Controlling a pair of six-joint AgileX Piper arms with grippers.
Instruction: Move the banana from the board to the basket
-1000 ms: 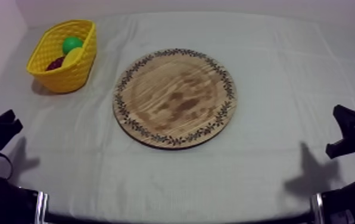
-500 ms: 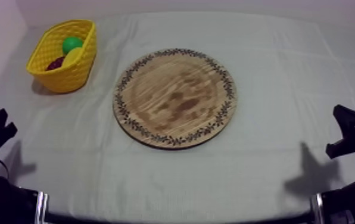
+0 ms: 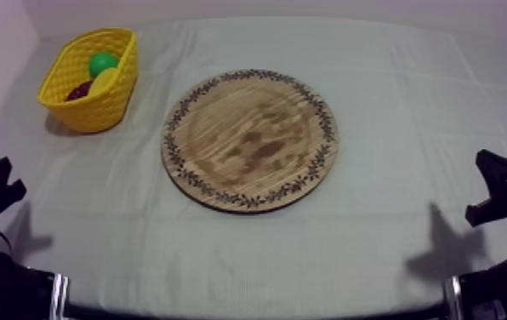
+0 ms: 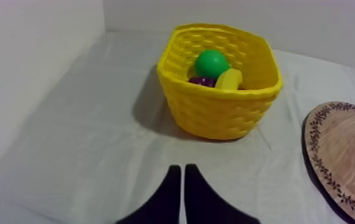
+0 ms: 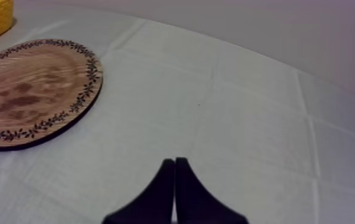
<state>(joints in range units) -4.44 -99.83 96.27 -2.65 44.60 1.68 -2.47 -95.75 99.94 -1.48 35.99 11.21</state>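
My left gripper (image 4: 180,170) has its two black fingers pressed together in a thin wedge, with nothing between them. It sits well above the cloth (image 3: 376,247), apart from the basket (image 4: 221,107), which is straight ahead of it at 12 o'clock. My right gripper (image 5: 174,162) has its fingers pressed together too and pinches nothing. It sits low over the cloth, well apart from the board (image 3: 251,139).

In the top view my left gripper is at about 9 o'clock from the board, down by the table's edge. My right gripper is at about 3 o'clock from it, at the other edge. The board lies flat in the middle of the table. The basket stands at about 10 o'clock from the board, near it but not touching.

The banana (image 4: 229,78) lies in the basket. A round green fruit (image 4: 211,63) touches it at 12 o'clock in the top view. A dark red fruit (image 4: 201,80) lies next to both; I cannot tell its kind.
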